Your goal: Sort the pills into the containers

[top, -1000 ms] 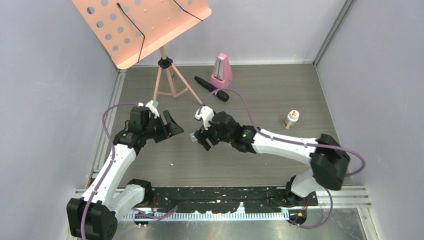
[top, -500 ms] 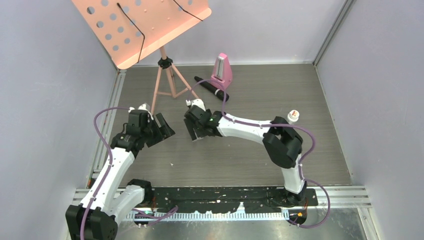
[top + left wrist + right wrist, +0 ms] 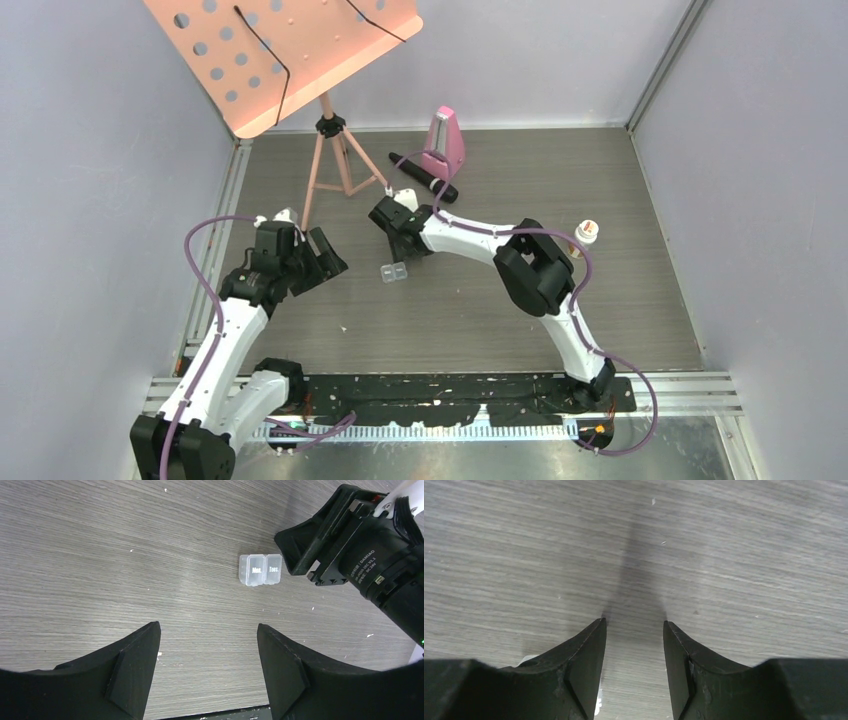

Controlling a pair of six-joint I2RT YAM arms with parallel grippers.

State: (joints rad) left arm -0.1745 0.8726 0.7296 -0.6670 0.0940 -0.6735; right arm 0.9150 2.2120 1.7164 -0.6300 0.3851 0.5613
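Clear pill box (image 3: 260,570), lids printed "Mon." and "Tues." in white, tilted "DAMIAO" on right arm's black wrist motor (image 3: 372,562)

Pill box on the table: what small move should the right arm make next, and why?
Probably ease the right gripper toward the pill box to lift a lid: the box lies free just beside it, both lids look shut, and its jaws stand apart, empty.

Ahead of your black left fingers (image 3: 131,672) you see a clear pill box (image 3: 260,570) with white lettering, on a grey, streaky wood-grain table (image 3: 100,555).
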